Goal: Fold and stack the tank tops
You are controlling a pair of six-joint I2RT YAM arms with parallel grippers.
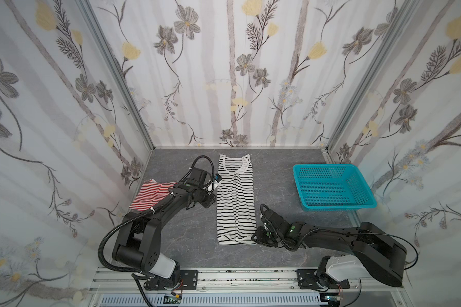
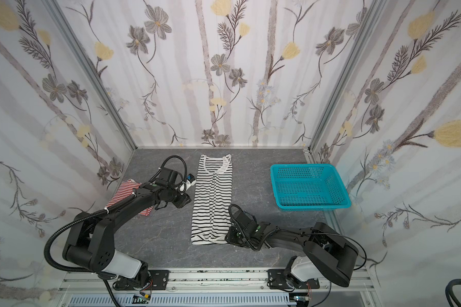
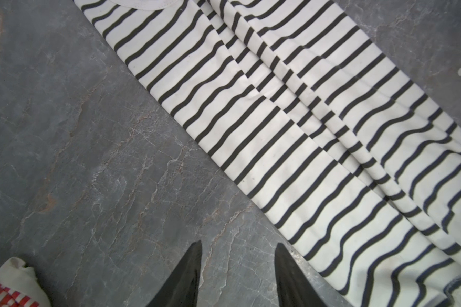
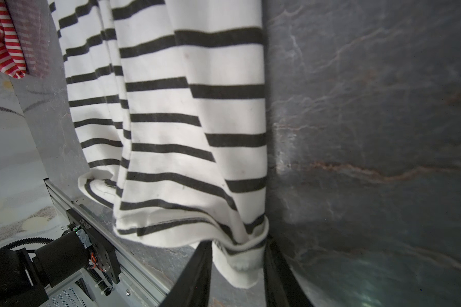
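Floral-papered walls [image 1: 224, 79] enclose a grey slate table [image 1: 277, 186].
Mid-table we see the black-and-white tank top [image 1: 234, 196] folded into a long strip. The turquoise mesh basket [image 1: 339, 206], well apart on the right, shows only its own floor. The red-and-white tank top [image 1: 151, 194] lies folded at the left. Our left gripper [image 3: 237, 244] hovers parted over slate, holding nothing, and the right gripper [image 4: 237, 240] pinches the strip's near hem corner. Print on the rail bracket [image 4: 84, 226] is too blurred to read.

Black jointed arms [image 1: 168, 206] with white base housings [image 1: 164, 265] and ribbed cables [image 1: 99, 249].
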